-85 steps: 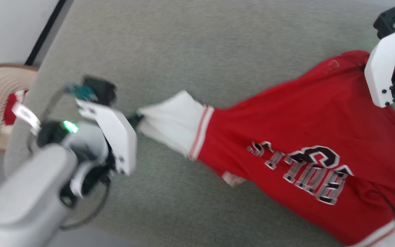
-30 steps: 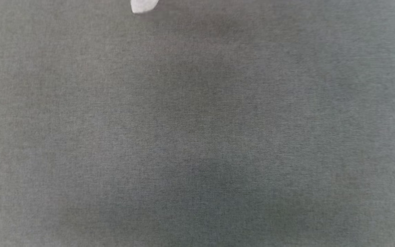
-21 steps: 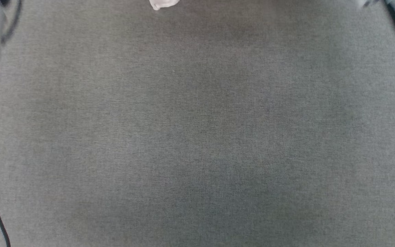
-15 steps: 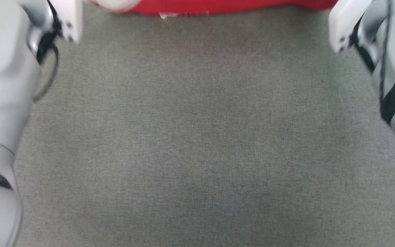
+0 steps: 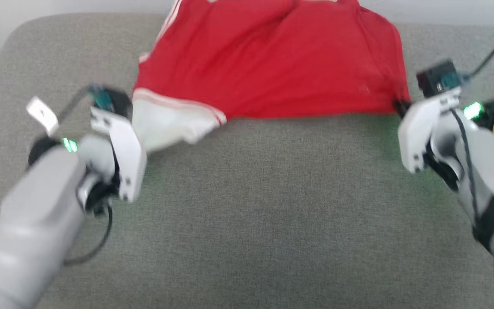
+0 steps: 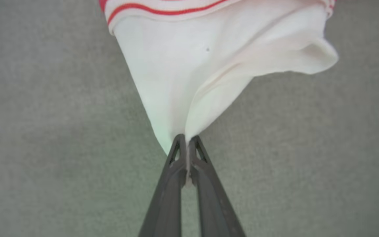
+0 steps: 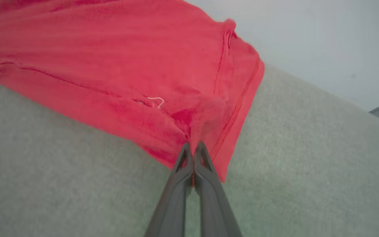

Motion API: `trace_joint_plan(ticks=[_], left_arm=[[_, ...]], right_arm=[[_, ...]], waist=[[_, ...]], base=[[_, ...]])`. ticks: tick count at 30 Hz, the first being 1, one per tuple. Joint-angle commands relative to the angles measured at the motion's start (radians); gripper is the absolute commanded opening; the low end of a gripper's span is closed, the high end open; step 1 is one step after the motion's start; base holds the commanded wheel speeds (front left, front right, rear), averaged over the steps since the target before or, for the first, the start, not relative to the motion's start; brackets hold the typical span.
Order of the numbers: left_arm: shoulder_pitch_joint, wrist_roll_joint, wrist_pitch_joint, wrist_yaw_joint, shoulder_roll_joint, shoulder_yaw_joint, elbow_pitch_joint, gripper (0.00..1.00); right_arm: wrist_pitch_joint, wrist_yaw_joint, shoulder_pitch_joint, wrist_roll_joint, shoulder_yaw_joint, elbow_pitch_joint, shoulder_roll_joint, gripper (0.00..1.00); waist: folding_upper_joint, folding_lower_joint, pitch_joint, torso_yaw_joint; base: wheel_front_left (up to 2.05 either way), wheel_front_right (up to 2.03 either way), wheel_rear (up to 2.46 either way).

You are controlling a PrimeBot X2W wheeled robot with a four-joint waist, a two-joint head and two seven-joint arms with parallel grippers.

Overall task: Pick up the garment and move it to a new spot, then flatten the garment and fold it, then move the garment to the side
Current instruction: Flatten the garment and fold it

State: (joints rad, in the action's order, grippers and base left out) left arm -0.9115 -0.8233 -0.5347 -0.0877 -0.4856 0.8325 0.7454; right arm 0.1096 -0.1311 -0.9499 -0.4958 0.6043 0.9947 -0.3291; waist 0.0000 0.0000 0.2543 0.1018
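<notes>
The garment (image 5: 272, 60), a red shirt with a white striped-trim sleeve, lies stretched across the far half of the grey cushioned surface (image 5: 255, 206). My left gripper (image 6: 187, 140) is shut on the tip of the white sleeve (image 6: 192, 65); in the head view that sleeve (image 5: 165, 122) runs to the left gripper's (image 5: 132, 112) white housing. My right gripper (image 7: 192, 146) is shut on the red hem corner (image 7: 209, 125), seen at the garment's right edge by the right gripper (image 5: 399, 105). No lettering shows.
The grey surface's rounded far-left corner (image 5: 19, 30) meets a pale wall or floor behind. In the right wrist view a pale floor (image 7: 308, 39) lies beyond the surface's edge. Open grey surface spreads in front of the garment between my two arms.
The head camera has tilted up from bare grey surface, bringing the garment and both arms into view. Both grippers keep their hold on the garment.
</notes>
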Motion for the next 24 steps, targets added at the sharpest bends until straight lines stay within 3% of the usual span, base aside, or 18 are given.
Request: trace_joint_plan(ticks=[1,8,14,20,24], left_arm=[[0.057,-0.02,-0.028,0.027,-0.025,0.002,-0.059,0.0],[0.332,-0.083,-0.125,0.219,-0.162,-0.009,-0.465,0.0],[0.521,-0.124,-0.17,0.375,-0.264,-0.016,-0.753,0.0],[0.652,-0.154,-0.2,0.469,-0.327,-0.006,-0.905,0.0],[0.695,-0.167,-0.221,0.498,-0.354,0.004,-0.957,0.0]], right_arm=[[0.024,0.001,0.048,-0.045,0.018,-0.05,-0.037,0.0],[0.156,0.001,0.256,-0.22,0.076,-0.319,-0.204,0.0],[0.258,0.001,0.425,-0.296,0.079,-0.535,-0.325,0.0],[0.358,0.001,0.604,-0.358,0.063,-0.72,-0.408,0.0],[0.405,0.001,0.68,-0.383,0.062,-0.812,-0.458,0.0]], waist=[[0.0,0.0,-0.011,0.002],[0.0,0.0,-0.035,0.004],[0.0,0.0,-0.055,0.002],[0.0,0.0,-0.071,-0.002],[0.0,0.0,-0.075,-0.004]], base=[[0.0,0.0,0.0],[0.0,0.0,0.0],[0.0,0.0,0.0],[0.0,0.0,0.0],[0.0,0.0,0.0]])
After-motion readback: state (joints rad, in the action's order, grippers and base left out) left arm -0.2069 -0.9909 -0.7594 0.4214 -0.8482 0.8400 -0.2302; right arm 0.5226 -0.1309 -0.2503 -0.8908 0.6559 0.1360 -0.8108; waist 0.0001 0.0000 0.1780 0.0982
